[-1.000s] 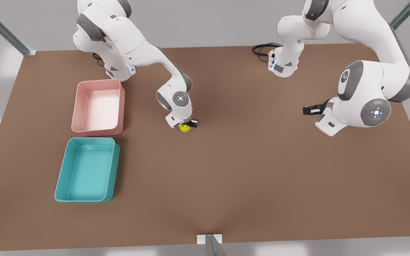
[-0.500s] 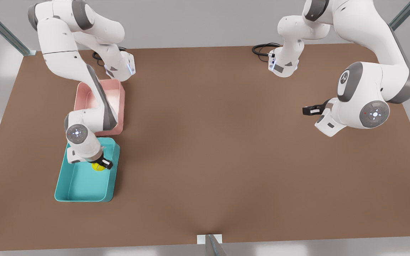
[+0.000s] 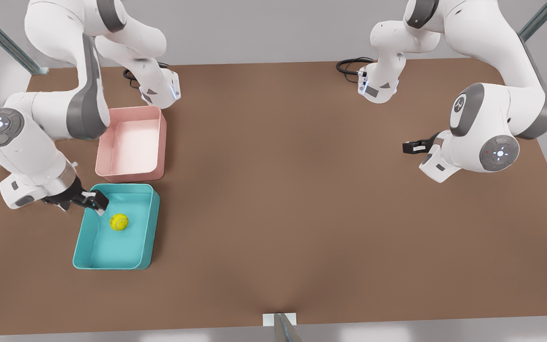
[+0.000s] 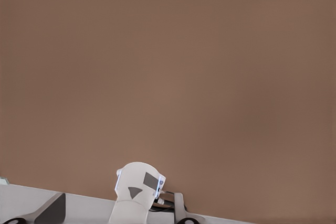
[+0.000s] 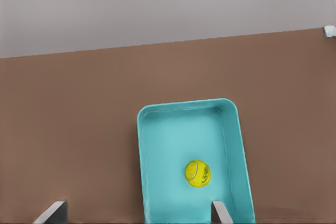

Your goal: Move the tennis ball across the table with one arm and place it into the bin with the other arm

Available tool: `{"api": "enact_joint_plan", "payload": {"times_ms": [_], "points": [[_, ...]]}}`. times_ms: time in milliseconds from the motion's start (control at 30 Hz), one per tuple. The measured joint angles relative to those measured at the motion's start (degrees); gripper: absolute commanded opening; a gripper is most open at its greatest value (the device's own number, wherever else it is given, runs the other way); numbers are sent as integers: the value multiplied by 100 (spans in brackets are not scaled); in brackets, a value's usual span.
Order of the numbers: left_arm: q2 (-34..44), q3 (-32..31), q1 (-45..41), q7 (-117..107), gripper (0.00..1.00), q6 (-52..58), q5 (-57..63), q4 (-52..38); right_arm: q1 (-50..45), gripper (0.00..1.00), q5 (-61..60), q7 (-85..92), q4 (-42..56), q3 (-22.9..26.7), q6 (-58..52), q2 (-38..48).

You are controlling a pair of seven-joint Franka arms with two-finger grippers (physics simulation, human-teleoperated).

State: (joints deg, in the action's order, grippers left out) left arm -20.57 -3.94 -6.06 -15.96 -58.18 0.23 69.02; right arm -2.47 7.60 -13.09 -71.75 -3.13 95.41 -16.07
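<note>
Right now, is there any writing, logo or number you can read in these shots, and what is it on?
Ball: a dark printed mark beside the seam, too blurred to read.
Arm on the front view's right: a round grey emblem on its white shell, a sign and no readable text.
Teal bin, pink bin, table: no text.

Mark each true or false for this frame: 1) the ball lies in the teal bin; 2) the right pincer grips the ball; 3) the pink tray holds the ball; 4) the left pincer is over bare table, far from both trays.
1) True: the tennis ball rests inside the bin.
2) False: the right pincer is open at the bin's rim, apart from the ball.
3) False: the pink tray holds nothing.
4) True: the left pincer waits over the table at the front view's right.
</note>
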Motion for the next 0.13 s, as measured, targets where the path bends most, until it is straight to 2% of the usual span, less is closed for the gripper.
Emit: {"api": "enact_joint_plan", "payload": {"times_ms": [133], "points": [[1,0,0,-3,100,5,-4,0,58,100,-259,307,-546,176,-928,535]]}}
